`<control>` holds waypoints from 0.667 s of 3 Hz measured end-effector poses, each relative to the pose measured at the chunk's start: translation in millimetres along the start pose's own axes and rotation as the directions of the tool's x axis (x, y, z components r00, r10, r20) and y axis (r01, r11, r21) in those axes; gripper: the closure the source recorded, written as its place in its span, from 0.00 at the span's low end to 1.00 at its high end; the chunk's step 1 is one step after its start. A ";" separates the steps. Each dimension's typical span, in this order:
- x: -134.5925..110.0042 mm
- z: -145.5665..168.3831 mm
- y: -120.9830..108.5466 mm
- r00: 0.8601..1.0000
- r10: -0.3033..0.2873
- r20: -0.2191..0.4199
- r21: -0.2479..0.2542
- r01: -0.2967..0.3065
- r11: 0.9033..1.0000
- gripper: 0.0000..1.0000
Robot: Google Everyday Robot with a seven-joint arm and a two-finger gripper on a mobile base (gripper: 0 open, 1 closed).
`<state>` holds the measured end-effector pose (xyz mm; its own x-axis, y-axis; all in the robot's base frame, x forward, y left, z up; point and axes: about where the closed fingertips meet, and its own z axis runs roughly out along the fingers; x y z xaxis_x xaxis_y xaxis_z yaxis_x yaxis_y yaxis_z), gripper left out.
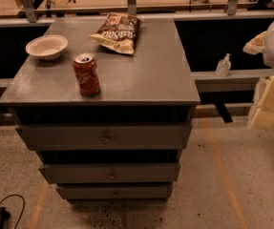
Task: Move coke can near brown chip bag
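The coke can stands upright on the grey cabinet top, left of its middle and near the front. The brown chip bag lies flat at the back of the top, a little right of the can and clearly apart from it. My gripper hangs at the right edge of the view, beyond the cabinet's right side and far from the can. It holds nothing that I can see.
A white bowl sits at the back left of the top, left of the bag. The cabinet has three drawers below. A small white bottle stands on a ledge to the right. A cable lies on the floor.
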<state>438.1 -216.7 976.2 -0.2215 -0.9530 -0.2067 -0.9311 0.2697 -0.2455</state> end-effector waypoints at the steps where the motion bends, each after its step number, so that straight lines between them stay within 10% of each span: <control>1: 0.0 0.0 0.0 1.000 0.000 0.000 0.000 0.000 1.000 0.00; 2: -20.0 11.7 1.5 0.995 -0.001 0.103 -0.023 0.004 1.000 0.00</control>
<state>444.6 -195.6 968.8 -0.1892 -0.9341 -0.3029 -0.9383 0.2629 -0.2246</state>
